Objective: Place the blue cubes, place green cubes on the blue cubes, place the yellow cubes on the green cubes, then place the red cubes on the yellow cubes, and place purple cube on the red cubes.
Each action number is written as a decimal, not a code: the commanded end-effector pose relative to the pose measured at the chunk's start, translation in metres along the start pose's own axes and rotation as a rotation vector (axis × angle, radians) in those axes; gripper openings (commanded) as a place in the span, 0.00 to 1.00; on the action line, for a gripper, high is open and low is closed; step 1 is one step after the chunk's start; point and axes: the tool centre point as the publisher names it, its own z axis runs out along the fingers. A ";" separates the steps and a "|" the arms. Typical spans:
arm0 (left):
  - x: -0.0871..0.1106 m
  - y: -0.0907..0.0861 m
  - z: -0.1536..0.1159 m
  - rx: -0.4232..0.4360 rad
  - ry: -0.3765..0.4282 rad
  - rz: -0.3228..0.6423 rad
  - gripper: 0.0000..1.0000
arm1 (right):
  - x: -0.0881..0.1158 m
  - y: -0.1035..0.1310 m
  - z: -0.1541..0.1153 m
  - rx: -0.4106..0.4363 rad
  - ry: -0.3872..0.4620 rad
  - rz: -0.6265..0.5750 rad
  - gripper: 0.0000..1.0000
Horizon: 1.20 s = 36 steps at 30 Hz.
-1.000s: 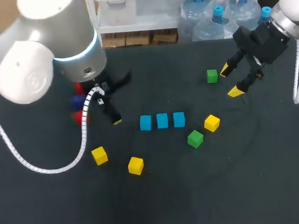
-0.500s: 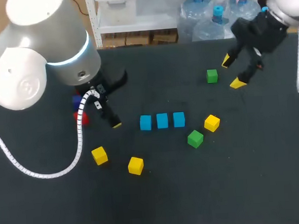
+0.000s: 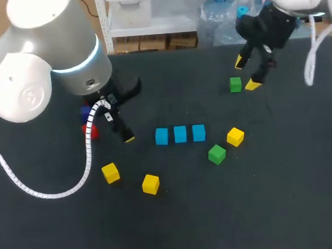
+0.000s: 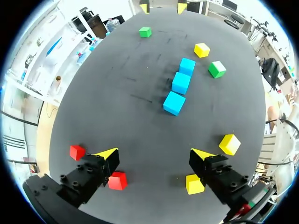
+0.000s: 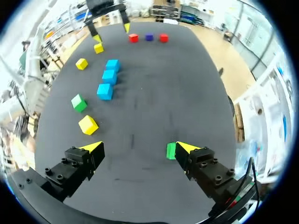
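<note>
On the head view my left gripper (image 3: 131, 112) comes in from the left and hangs low over the table (image 3: 244, 210), fingers spread wide with nothing between them. The three blue cubes (image 3: 180, 134) lie in a row mid-table. Just right of them are a yellow cube (image 3: 235, 136) and the near green cube (image 3: 217, 154), and two more yellow cubes (image 3: 150, 183) lie toward the front left. My right gripper (image 3: 246, 73) is at the far right, also wide open, with one yellow tip just beside the far green cube (image 3: 236, 84); I can't tell from here whether it touches. The left wrist view confirms the left fingers are well apart and empty. The two red cubes (image 4: 117, 180) lie by one finger, one just inside it and one outside. Two yellow cubes lie by the other finger, and the blue row is well ahead. In the right wrist view the fingers stand wide and the far green cube sits on the table just inside one tip, so nothing is held. The purple cube (image 5: 149, 37) sits between the red cubes at the table's far end, near my left gripper.
</note>
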 end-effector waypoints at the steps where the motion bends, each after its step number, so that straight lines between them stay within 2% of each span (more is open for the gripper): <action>1: 0.001 0.001 0.000 0.003 -0.003 0.002 1.00 | 0.006 -0.031 0.011 -0.147 0.040 0.056 1.00; 5: 0.001 0.001 0.000 0.003 -0.003 0.002 1.00 | 0.010 -0.029 0.013 -0.117 0.076 0.129 1.00; 9: 0.001 0.001 0.000 0.003 -0.003 0.002 1.00 | 0.009 -0.032 0.016 -0.093 0.121 0.148 1.00; 19: 0.001 0.001 0.000 0.003 -0.003 0.002 1.00 | 0.028 -0.038 0.037 -0.081 0.104 0.173 1.00; 22: 0.001 0.001 0.000 0.003 -0.003 0.002 1.00 | 0.032 -0.037 0.039 -0.077 0.085 0.165 1.00; 27: 0.001 0.001 0.000 0.003 -0.003 0.002 1.00 | 0.031 -0.040 0.038 -0.071 0.074 0.057 1.00; 36: 0.001 0.001 0.000 0.003 -0.003 0.002 1.00 | 0.029 -0.036 0.047 -0.084 0.102 0.043 1.00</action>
